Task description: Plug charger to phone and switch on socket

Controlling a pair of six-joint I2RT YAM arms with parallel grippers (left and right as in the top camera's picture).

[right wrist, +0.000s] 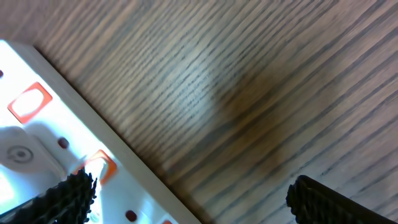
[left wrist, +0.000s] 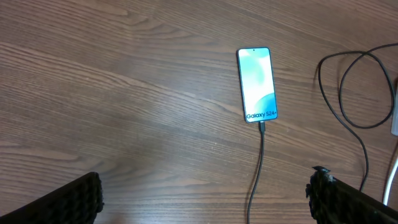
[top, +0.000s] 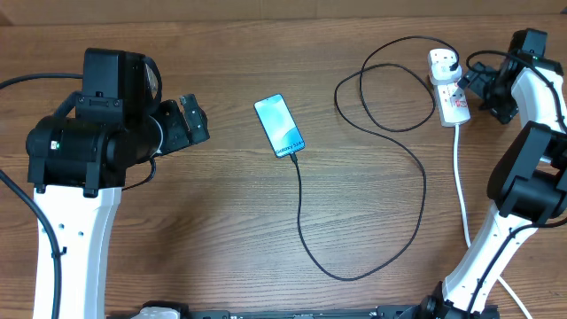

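1. Two pincers frame the scene. The left pincer (top: 200, 120) hangs with its jaws wide apart, holding nothing, well apart from the phone.
2. Phone (top: 279, 125): lies flat, screen up and lit, left of centre on the tabletop (top: 177, 230). It looks slim, light and glassy, so it would likely skid on the wood. Take it by the dark long edges, not the screen.
3. Charger (top: 299, 208): the connector tip meets the phone's lower end (seemingly seated, judging from the left wrist view). The thin black cable is limp, loops widely rightward and climbs to the socket's far end. It is best held just behind the tip, since the slack gives no support.
4. Socket (top: 452, 102): a white strip with red rocker switches (right wrist: 28, 102), at the right rear. Its thick white cord (top: 462, 195) trails toward the near edge. Probably light enough to slide under a push, so a rocker is best pressed straight down.
5. Right pincer (top: 468, 89): jaws wide apart, empty, just beside the strip, with one finger over its edge.
6. Surface: flat, matte wood grain, uncluttered. Almost nothing of the room shows beyond it.
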